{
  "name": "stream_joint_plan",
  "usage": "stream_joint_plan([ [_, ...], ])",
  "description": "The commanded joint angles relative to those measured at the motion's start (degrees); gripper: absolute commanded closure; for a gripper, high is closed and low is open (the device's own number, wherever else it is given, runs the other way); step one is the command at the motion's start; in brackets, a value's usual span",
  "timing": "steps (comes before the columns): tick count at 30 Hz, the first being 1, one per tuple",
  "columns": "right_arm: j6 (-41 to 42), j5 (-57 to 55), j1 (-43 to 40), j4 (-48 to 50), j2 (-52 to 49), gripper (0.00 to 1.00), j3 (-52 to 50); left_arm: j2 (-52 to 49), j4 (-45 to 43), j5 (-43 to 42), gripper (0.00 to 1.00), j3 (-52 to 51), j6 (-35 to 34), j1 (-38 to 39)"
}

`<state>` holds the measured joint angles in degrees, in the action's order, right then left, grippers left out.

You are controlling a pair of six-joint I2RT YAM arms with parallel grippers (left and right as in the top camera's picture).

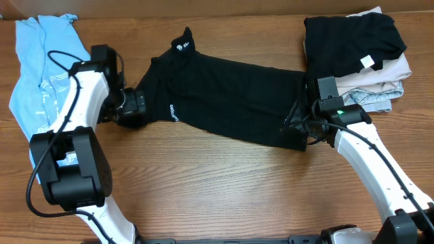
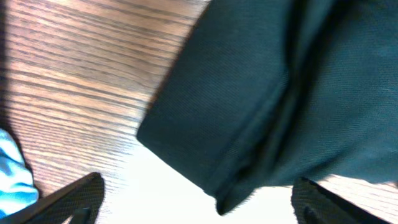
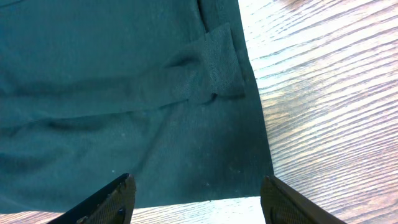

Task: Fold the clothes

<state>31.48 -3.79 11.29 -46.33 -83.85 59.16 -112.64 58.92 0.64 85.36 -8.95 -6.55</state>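
Note:
A large black T-shirt (image 1: 230, 95) with small white lettering lies spread lengthwise across the middle of the table. My left gripper (image 1: 139, 108) is open at its left end; in the left wrist view a folded corner of the shirt (image 2: 261, 106) lies just ahead of the open jaws (image 2: 199, 202). My right gripper (image 1: 298, 125) is open at the shirt's right end; in the right wrist view the hem corner (image 3: 155, 124) lies between and ahead of the open fingers (image 3: 199, 199). A light blue tee (image 1: 37, 74) with white print lies at the far left.
A stack of folded clothes (image 1: 359, 57), black on top of beige and pale ones, sits at the back right. The wooden table (image 1: 224, 190) shows in front of the shirt. A scrap of blue cloth (image 2: 12, 177) shows at the left wrist view's edge.

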Motion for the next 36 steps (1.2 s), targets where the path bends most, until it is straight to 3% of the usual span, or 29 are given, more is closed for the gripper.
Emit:
stream_joint_plan([
  [1, -0.4, 0.1, -0.2, 0.1, 0.3, 0.32, 0.9, 0.2, -2.4, -3.9, 0.11, -2.9, 2.2, -0.8],
  [8, -0.4, 0.1, -0.2, -0.3, 0.2, 0.32, 0.9, 0.2, -8.7, -5.1, 0.27, -9.0, 2.5, -1.0],
  [15, -0.4, 0.1, -0.2, -0.3, -0.1, 0.32, 0.9, 0.2, -11.8, -3.5, 0.56, -10.3, 2.5, -2.3],
  [17, -0.5, 0.0, -0.2, -0.5, -0.2, 0.32, 0.9, 0.2, -13.2, -3.2, 0.78, -10.3, 2.5, -2.8],
  [18, -0.5, 0.0, -0.2, -0.9, -0.2, 0.32, 0.9, 0.2, -13.8, -3.2, 0.94, -10.2, 2.5, -3.1],
  [30, -1.8, 3.1, 0.0, -1.2, -5.1, 0.36, -0.9, 0.2, -11.1, 3.9, 0.96, -4.3, 3.5, -5.3],
  [36, -1.9, 7.5, 0.0, 2.3, -8.5, 0.46, -4.2, 0.2, -9.6, 1.5, 0.96, -3.4, 3.8, -4.9],
])
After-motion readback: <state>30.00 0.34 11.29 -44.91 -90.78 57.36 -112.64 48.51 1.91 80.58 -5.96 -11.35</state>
